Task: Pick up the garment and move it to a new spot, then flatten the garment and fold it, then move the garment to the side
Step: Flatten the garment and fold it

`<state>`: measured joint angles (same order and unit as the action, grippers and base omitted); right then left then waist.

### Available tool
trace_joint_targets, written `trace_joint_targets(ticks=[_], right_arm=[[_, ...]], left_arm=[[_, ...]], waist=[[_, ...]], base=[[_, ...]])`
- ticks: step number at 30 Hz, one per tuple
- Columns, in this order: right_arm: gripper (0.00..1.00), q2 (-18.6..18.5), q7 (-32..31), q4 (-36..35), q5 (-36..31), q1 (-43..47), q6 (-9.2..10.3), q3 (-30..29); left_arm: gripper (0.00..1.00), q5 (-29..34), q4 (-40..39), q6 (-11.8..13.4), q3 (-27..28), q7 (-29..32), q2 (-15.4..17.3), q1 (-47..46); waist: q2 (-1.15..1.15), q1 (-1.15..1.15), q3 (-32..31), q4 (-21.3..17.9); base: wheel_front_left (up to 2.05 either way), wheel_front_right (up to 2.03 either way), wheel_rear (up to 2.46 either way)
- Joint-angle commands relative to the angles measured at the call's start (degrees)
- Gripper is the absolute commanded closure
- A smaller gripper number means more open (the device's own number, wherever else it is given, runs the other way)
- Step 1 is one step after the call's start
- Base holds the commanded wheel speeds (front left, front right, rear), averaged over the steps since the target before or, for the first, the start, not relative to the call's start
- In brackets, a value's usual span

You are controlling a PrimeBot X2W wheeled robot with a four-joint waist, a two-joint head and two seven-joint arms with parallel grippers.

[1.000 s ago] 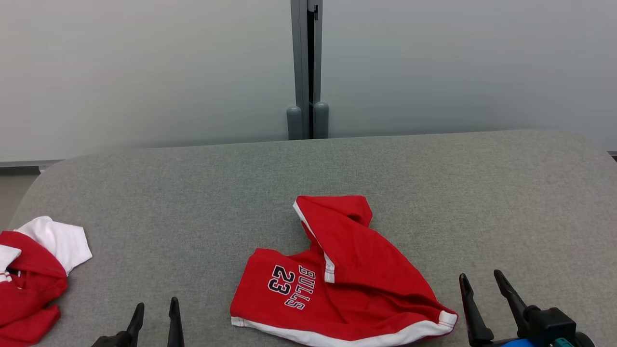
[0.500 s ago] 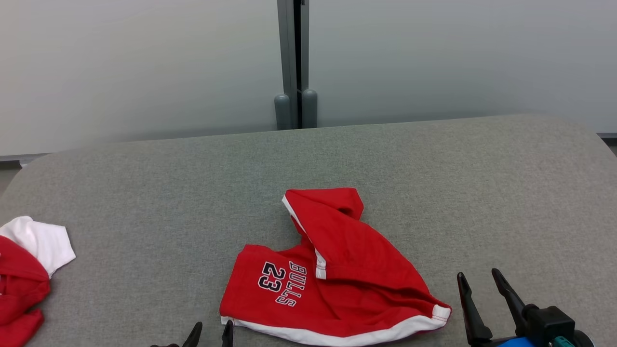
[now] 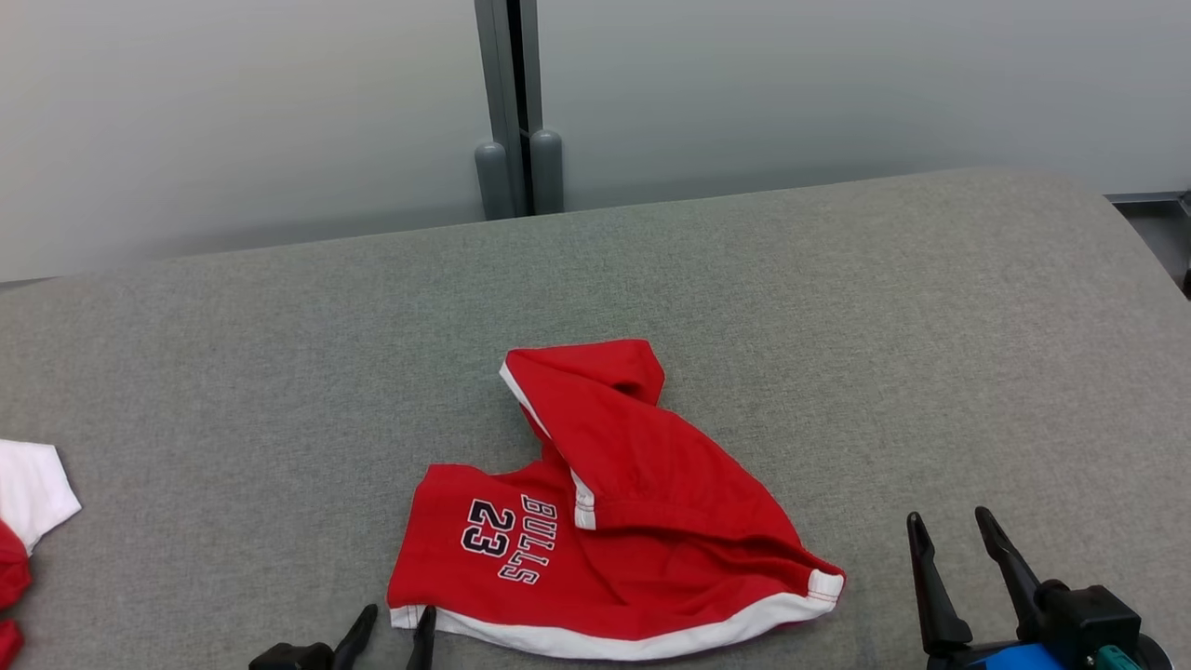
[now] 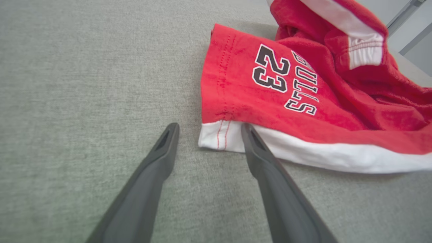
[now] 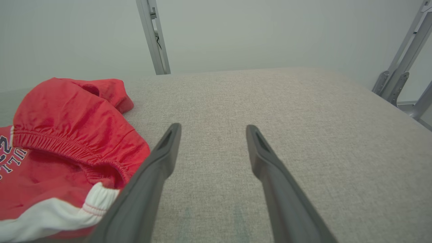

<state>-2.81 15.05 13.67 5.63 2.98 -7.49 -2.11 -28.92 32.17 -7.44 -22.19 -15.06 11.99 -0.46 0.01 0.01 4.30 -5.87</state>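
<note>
Grey fabric desk (image 3: 837, 307), with pale wall panels (image 3: 233, 121) and a grey post (image 3: 516, 102) behind its far edge. Red garment (image 3: 614, 521) lies crumpled at near centre of the desk. Its left part is a flat panel lettered "BULLS 23", a white hem band (image 3: 651, 642) runs along the near edge, and a folded-over hump with an elastic waistband rises toward the far right. At the garment's near-left corner sits the left pincer (image 3: 398, 616), low, fingers apart, nothing gripped. In the left wrist view the white hem corner lies between the two tips, with one tip right at the hem edge; can't confirm contact. Just beside the garment's near-right, white-trimmed end is the right pincer (image 3: 951, 521), fingers apart and empty, over bare desk, not touching the cloth. At the desk's left edge is a second red-and-white garment (image 3: 28, 484), cut off by the frame, well apart from the first.
</note>
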Motion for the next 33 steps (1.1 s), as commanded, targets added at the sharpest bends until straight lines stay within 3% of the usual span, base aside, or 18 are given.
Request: trace_joint_targets(ticks=[1, 15, 20, 23, 25, 26, 33], right_arm=[[0.00, -0.17, 0.20, -0.44, 0.05, 0.07, 0.00, 0.07], [0.00, -0.17, 0.19, -0.65, 0.61, -0.32, 0.00, 0.06], [0.00, -0.16, 0.19, -0.44, 0.63, -0.66, 0.00, 0.14], [0.00, -0.16, 0.19, -0.28, 0.74, -0.68, 0.00, 0.24], [0.00, -0.16, 0.19, -0.22, 0.97, -0.89, 0.00, 0.52], [0.00, -0.16, 0.19, -0.23, 1.18, -0.97, 0.00, 0.63], [0.00, -0.16, 0.19, -0.11, 3.31, 0.71, 0.00, 5.50]], left_arm=[[0.00, -0.56, -0.03, -0.08, 0.15, -0.17, 0.46, -1.09], [0.00, -4.48, -0.76, -0.09, -4.25, -0.16, 2.25, -1.68], [0.49, -5.27, -1.56, -0.09, -4.49, -0.17, 2.60, -1.66], [0.65, -5.38, -1.70, -0.09, -4.84, -0.17, 2.88, -1.37], [0.95, -4.92, -1.68, -0.09, -5.15, -0.17, 3.19, -1.34], [1.00, -4.92, -1.70, -0.09, -5.23, -0.17, 3.27, -1.31], [1.00, -3.37, -1.70, -0.09, -1.71, -0.17, 3.31, -1.42]], waist=[[-0.01, -0.01, 0.23, -0.23], [-0.01, -0.01, 0.92, -0.57], [-0.01, -0.01, 0.94, -0.26], [-0.01, -0.01, 0.91, -0.14], [-0.01, -0.01, 1.04, -0.17], [-0.01, -0.01, 1.08, -0.16], [-0.01, -0.01, 1.11, -0.01]], base=[[0.00, 0.00, 0.00], [0.00, 0.00, 0.00], [0.00, 0.00, 0.00], [0.00, 0.00, 0.00], [0.00, 0.00, 0.00], [0.00, 0.00, 0.00], [0.00, 0.00, 0.00]])
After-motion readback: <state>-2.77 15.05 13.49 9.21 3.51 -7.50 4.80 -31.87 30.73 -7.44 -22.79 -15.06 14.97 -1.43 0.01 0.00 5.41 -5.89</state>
